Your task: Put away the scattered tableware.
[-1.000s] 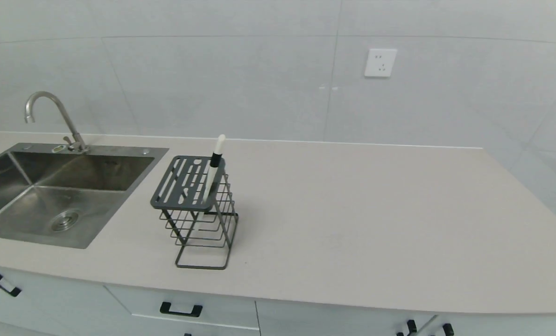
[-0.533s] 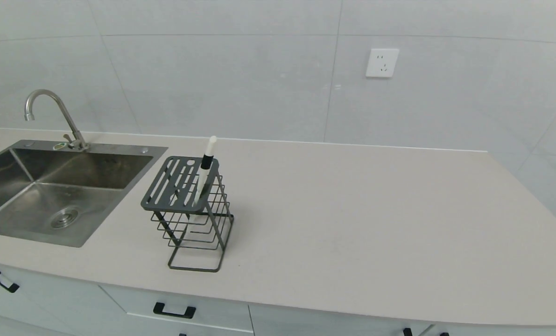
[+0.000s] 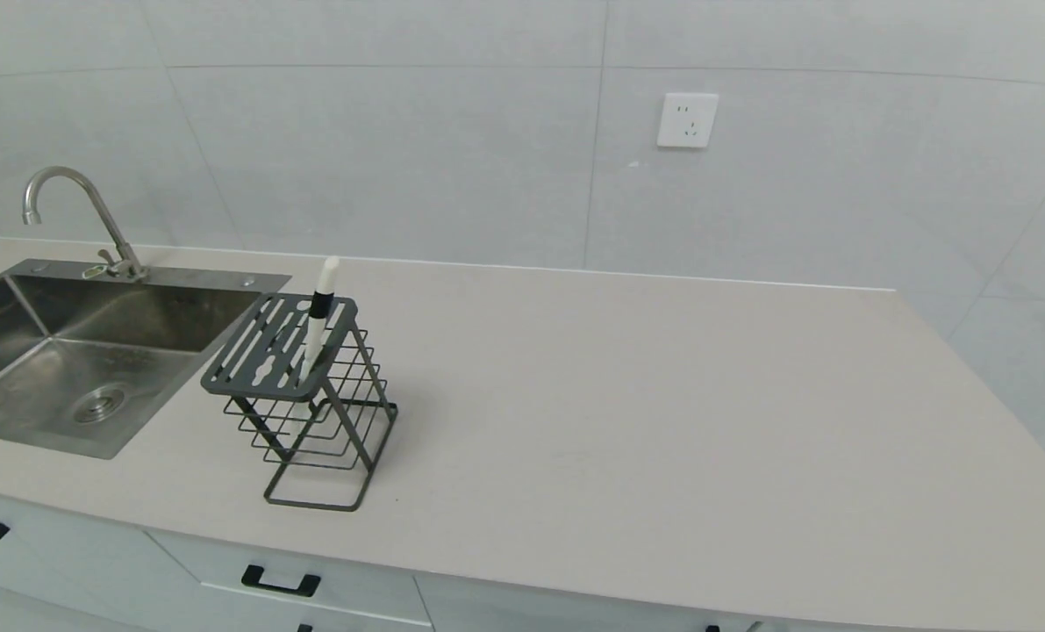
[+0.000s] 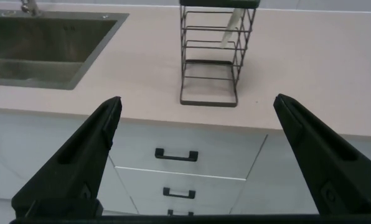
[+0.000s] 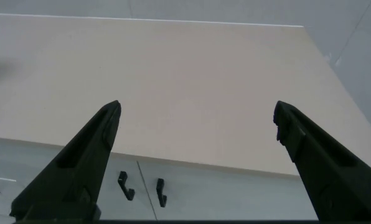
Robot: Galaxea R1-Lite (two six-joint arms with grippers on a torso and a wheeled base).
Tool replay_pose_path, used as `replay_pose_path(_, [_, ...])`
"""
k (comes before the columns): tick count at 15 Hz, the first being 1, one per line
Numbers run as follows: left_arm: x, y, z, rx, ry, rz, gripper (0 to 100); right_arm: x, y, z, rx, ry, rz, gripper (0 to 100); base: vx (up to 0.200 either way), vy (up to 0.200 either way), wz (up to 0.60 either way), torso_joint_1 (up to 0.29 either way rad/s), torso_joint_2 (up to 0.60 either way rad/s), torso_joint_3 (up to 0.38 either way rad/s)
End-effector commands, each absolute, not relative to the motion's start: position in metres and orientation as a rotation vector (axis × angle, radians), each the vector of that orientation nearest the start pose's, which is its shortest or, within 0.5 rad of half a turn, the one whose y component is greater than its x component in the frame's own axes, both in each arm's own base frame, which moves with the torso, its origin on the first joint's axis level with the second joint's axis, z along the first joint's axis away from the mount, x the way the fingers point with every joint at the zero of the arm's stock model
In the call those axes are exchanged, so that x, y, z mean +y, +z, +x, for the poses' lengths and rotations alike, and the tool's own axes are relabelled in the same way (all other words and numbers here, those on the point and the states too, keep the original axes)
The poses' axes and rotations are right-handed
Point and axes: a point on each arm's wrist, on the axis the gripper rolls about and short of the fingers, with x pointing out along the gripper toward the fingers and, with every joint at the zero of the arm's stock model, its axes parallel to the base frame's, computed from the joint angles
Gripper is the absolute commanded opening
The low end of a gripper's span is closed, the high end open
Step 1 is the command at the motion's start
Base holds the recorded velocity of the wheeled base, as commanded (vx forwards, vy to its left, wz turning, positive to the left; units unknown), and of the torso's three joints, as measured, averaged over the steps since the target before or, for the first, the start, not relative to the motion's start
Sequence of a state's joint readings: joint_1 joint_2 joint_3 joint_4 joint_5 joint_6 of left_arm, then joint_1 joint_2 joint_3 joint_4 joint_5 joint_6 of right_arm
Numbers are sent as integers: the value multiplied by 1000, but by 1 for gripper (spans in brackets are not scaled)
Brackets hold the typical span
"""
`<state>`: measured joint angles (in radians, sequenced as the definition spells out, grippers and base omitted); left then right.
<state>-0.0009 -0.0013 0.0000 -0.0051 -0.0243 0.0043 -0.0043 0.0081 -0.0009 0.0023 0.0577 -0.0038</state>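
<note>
A dark wire rack [image 3: 298, 399] with a slotted top stands on the beige counter [image 3: 627, 412], just right of the sink. A white utensil with a black band [image 3: 318, 320] stands upright in one of its slots. In the left wrist view my left gripper [image 4: 198, 106] is open, held in front of the counter's edge and facing the rack [image 4: 211, 56]. In the right wrist view my right gripper [image 5: 198, 112] is open too, held before the counter's front edge with bare counter [image 5: 192, 93] beyond it.
A steel sink [image 3: 75, 351] with a curved tap [image 3: 75, 219] is set into the counter's left end. White drawers with black handles [image 4: 176, 155] run below the counter. A wall socket [image 3: 687, 120] sits on the tiled wall. The counter ends at the right.
The whole head view has shifted, so the rack and sink now lie further left in the picture: the camera moved. The rack and utensil keep their place on the counter.
</note>
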Motion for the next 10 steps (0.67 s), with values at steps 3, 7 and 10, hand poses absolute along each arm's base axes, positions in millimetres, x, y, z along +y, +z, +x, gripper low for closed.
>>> replay_pose_path(3, [-1, 76, -23, -5, -25, 5, 100, 1, 76, -22, 9, 55, -4, 100, 0, 0, -400, -2, 0, 3])
replay_pose_path(7, [-1, 76, -23, -5, -25, 5, 100, 1, 76, -22, 11, 55, -4, 100, 0, 0, 0, 0, 0, 0])
replay_pose_path(10, [-1, 76, -23, -5, -25, 5, 100, 1, 76, -22, 11, 55, -4, 100, 0, 0, 0, 0, 0, 0])
